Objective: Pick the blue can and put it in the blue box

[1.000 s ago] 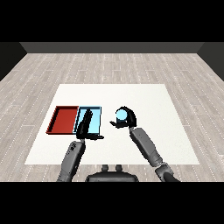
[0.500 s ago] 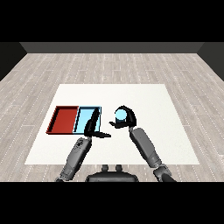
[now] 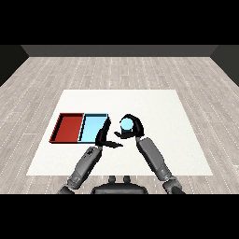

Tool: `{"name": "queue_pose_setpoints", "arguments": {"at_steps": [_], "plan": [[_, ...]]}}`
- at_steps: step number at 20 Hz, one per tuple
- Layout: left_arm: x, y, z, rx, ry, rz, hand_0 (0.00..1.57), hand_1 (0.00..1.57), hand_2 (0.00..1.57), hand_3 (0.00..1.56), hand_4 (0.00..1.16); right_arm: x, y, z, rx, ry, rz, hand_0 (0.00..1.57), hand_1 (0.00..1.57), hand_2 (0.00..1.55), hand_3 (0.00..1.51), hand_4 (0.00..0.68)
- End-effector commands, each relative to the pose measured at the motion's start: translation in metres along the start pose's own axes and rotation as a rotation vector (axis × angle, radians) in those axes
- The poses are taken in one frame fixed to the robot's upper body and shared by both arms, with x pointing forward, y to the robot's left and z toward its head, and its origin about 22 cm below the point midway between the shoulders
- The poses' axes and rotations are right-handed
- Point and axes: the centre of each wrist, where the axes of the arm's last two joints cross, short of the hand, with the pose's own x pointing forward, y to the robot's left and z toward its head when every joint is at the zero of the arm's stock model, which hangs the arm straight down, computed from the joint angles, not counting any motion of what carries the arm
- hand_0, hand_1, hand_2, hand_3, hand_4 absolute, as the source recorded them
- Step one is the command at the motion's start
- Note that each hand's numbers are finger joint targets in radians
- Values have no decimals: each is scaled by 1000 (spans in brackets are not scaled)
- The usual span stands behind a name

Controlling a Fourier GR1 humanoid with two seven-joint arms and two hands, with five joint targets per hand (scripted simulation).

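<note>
The blue can [image 3: 126, 124] is held upright above the white table, right of the trays, and my right hand [image 3: 135, 129] is curled round it. The light blue tray [image 3: 92, 128] lies beside the red tray [image 3: 69, 127], left of the can. My left hand [image 3: 103, 137] is at the light blue tray's right edge, fingers straight and raised, thumb pointing right toward the can. It holds nothing.
The white table [image 3: 158, 107] spreads wide beyond and to the right of the can. Both forearms come in from the lower edge. Grey wooden floor surrounds the table.
My left hand has swung right, from over the light blue tray to its right edge, nearer the can. The right hand and can have barely moved.
</note>
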Motion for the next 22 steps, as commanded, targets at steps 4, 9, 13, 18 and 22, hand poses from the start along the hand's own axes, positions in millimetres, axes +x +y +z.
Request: {"name": "queue_pose_setpoints", "arguments": {"at_steps": [4,9,13,18,22], "plan": [[-11,-17,-12,-11,34,5,0,0,0,0,0,13,28,-8,39,-22,-2,1402,1402,1446,1411,682],[-7,-18,2,-25,60,20,0,0,0,0,0,12,24,3,38,-15,-24,1399,1399,1444,1407,666],[-3,-22,-25,-34,33,20,0,0,0,0,0,-10,36,5,66,-11,0,1396,1396,1431,1395,654],[7,-35,-15,-38,33,15,0,0,0,0,0,16,25,-3,94,-17,-8,1419,1419,1430,1388,651],[-9,-24,-13,-39,31,9,0,0,0,0,0,7,47,-15,109,-15,8,1420,1420,1442,1399,617]]}}
